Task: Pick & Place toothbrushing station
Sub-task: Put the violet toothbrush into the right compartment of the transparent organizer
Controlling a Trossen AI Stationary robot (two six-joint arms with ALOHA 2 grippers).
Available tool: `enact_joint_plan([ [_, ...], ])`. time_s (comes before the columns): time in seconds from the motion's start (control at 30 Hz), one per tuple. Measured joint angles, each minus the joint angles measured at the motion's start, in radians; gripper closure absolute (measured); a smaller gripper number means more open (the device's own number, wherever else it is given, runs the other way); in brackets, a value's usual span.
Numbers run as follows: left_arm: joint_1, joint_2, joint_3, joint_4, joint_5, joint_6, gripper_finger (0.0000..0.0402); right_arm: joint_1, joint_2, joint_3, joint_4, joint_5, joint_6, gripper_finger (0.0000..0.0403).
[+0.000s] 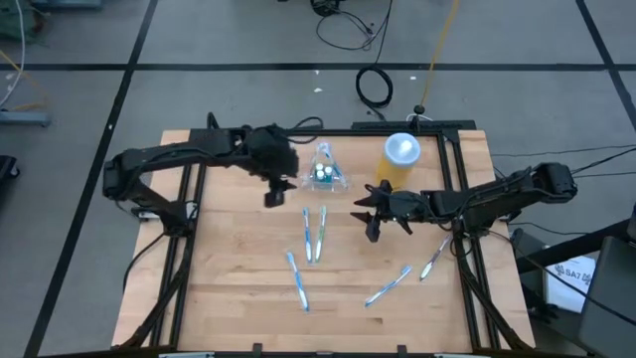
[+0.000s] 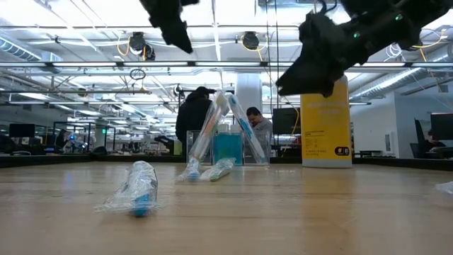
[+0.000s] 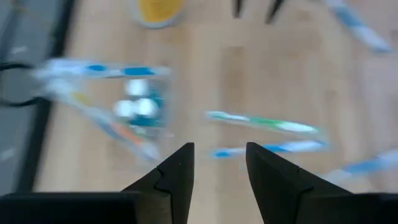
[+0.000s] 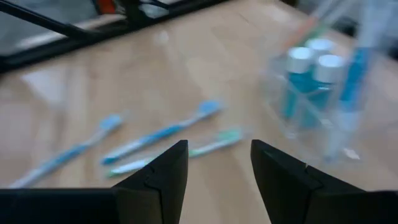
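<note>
Two dark robot arms reach over a wooden table (image 1: 238, 298) from opposite sides, seen from above. Near the far edge, about midway between them, stands the toothbrushing station (image 1: 324, 175), a small clear plastic holder with teal, white-capped tubes inside and wrapped brushes leaning out of it. It sits upright on the wood and neither arm touches it, but brushes already stand in it, so the work is under way; judging by this, the loose toothbrushes remain to be picked and placed.

The left gripper (image 3: 219, 163) hangs above the table just beside the station, on that arm's own side. In the left wrist view its two fingers are spread with nothing between them, and the holder lies ahead and off to one side of the gap rather than in line with it. The right gripper (image 4: 219, 163) hovers near the station's other side, slightly nearer the front edge, its fingers also spread and empty; its wrist view shows the holder close ahead, again off to one side.

Beside the station, toward the right arm, stands a yellow jar (image 1: 399, 161) with a white lid. Several toothbrushes (image 1: 314, 234) in clear wrapping lie scattered flat on the wood in front of the station. In the level view, people show in the room beyond the table
</note>
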Motion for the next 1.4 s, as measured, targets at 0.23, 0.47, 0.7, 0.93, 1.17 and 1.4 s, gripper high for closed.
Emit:
enact_joint_plan([
  [0.23, 0.034, -0.183, -0.229, 0.195, 0.097, -0.019, 0.0250, 0.133, 0.020, 0.001, 0.086, 0.065, 0.111, 0.0236],
  [0.47, 0.030, -0.283, -0.504, 0.545, 0.090, -0.122, 0.0250, 0.220, 0.065, 0.011, 0.056, 0.067, 0.242, 0.0236],
  [0.7, 0.012, -0.267, -0.635, 0.746, 0.090, -0.185, 0.0250, 0.212, 0.068, 0.111, -0.306, -0.050, 0.431, 0.0236],
  [0.93, -0.010, -0.266, -0.675, 0.749, 0.089, -0.187, 0.0250, 0.240, 0.048, 0.139, -0.544, -0.305, 0.870, 0.0236],
  [1.17, -0.046, -0.266, -0.675, 0.752, 0.089, -0.144, 0.0250, 0.330, 0.000, 0.139, -0.816, -0.482, 1.264, 0.0236],
  [1.4, -0.078, -0.266, -0.675, 0.750, 0.089, -0.106, 0.0250, 0.411, -0.009, 0.133, -1.094, -0.578, 1.552, 0.0236],
])
